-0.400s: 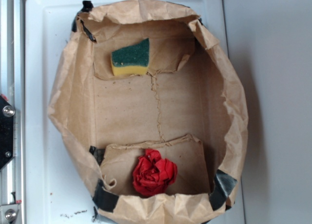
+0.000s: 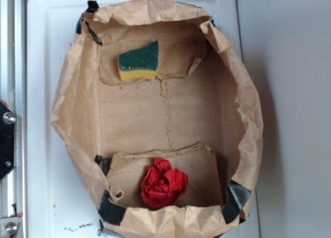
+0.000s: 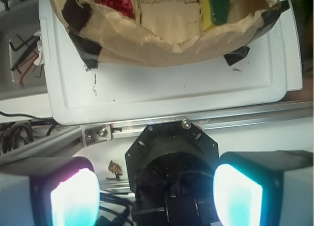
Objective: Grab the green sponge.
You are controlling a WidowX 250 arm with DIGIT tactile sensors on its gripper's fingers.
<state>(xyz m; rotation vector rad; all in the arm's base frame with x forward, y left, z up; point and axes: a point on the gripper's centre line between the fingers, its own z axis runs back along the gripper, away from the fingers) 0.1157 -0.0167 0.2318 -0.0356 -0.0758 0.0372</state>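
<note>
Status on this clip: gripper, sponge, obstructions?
Gripper open, empty, outside the paper bag. Green sponge untouched on the bag floor. Red paper ball at the opposite end, not in the way.

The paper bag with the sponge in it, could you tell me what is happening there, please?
Nothing is being handled yet. The green sponge lies at one end of the open paper bag, a red paper ball at the other. The gripper is open and empty, off to the side above the robot's base.

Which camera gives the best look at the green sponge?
The exterior view: the green sponge lies fully visible from above inside the paper bag, green top and yellow layer clear. The wrist view shows it small and partly cut off by the bag's rim at the frame's top.
</note>
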